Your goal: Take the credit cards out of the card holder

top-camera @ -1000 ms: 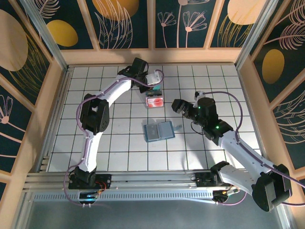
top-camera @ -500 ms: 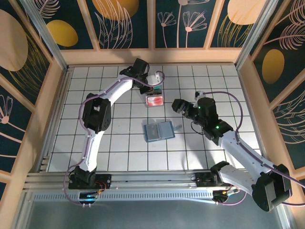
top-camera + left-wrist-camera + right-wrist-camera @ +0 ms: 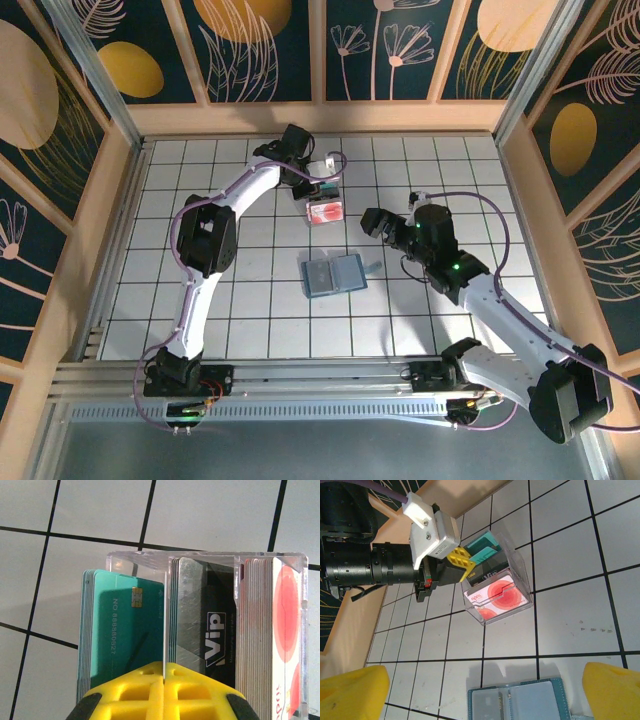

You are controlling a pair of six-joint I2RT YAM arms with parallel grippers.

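Left fingers point(image 3: 131, 692) pressed together at clear card box point(image 3: 200, 555); right fingers point(image 3: 351, 692) spread near open card holder point(image 3: 333, 273) on worktop point(image 3: 250, 300).

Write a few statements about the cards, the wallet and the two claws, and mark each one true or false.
1. The right claw is open. True.
2. The blue wallet lies folded shut. False: it lies open and flat.
3. In the clear box, the black VIP cards stand between the teal cards and the red-and-white cards. True.
4. The left claw hovers over the wallet. False: it is shut, at the clear box.
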